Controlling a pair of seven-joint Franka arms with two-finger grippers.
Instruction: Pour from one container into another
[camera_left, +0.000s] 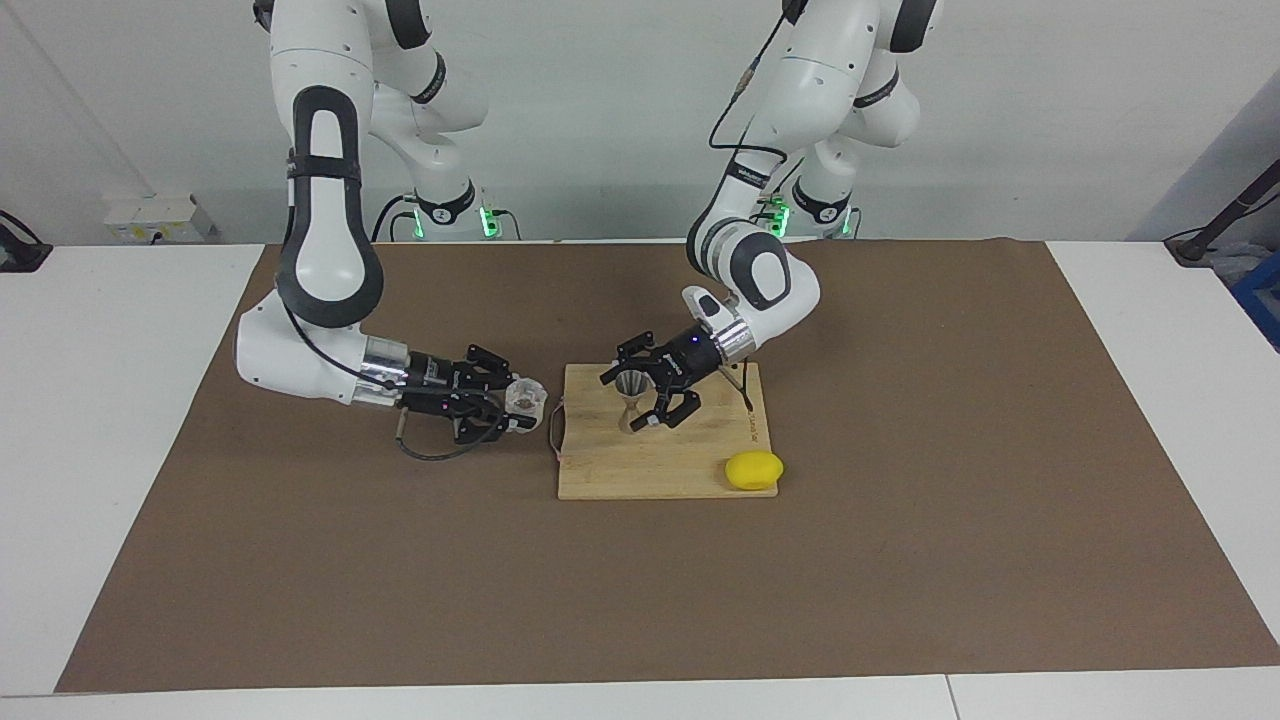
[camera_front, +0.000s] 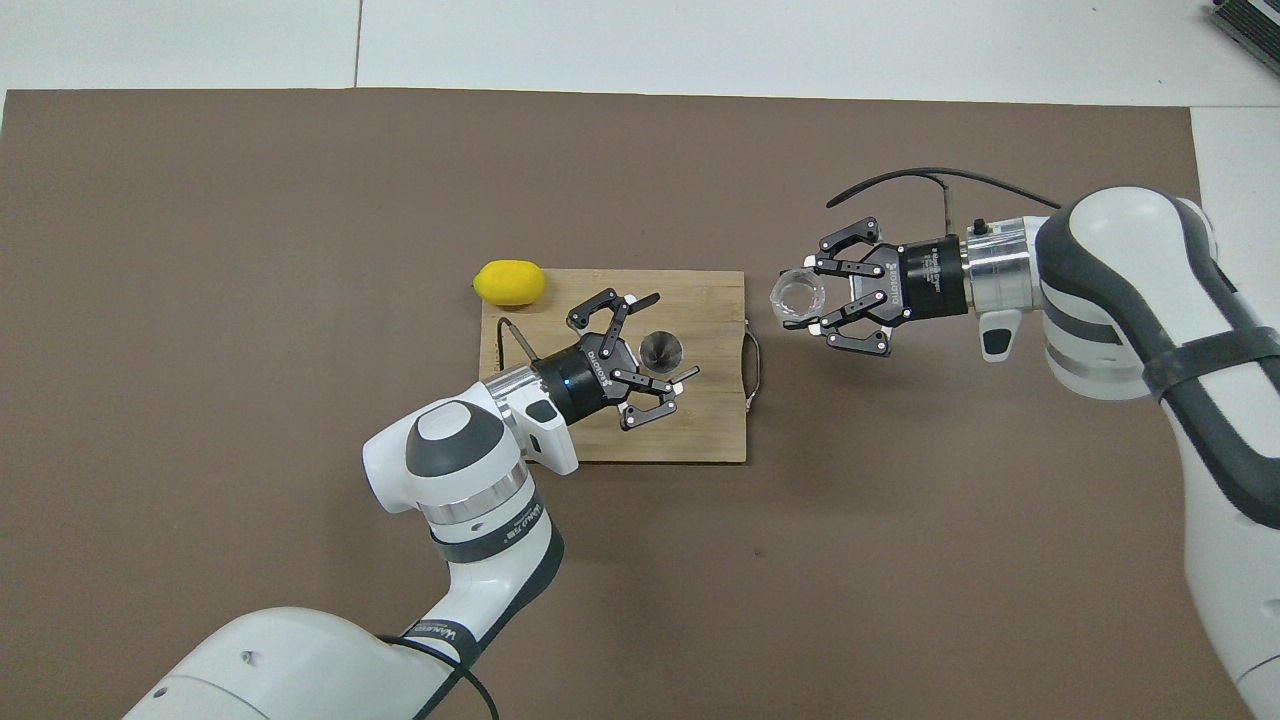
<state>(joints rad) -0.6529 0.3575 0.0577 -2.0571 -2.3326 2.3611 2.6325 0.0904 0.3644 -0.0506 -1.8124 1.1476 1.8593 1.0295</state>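
The silvery hourglass-shaped jigger (camera_left: 630, 393) (camera_front: 661, 350) stands upright on the wooden board (camera_left: 690, 468) (camera_front: 712, 432). My left gripper (camera_left: 627, 400) (camera_front: 668, 336) is open, with its fingers on either side of the jigger and apart from it. My right gripper (camera_left: 518, 400) (camera_front: 806, 298) is shut on the small clear glass tumbler (camera_left: 526, 396) (camera_front: 797, 296). It holds the glass low over the brown mat, just off the board's handle end, toward the right arm's end of the table.
A yellow lemon (camera_left: 754, 470) (camera_front: 510, 282) lies at the board's corner farther from the robots, toward the left arm's end. A wire handle loop (camera_front: 754, 366) sticks out of the board on the glass's side. A thin black cable is attached to the left wrist.
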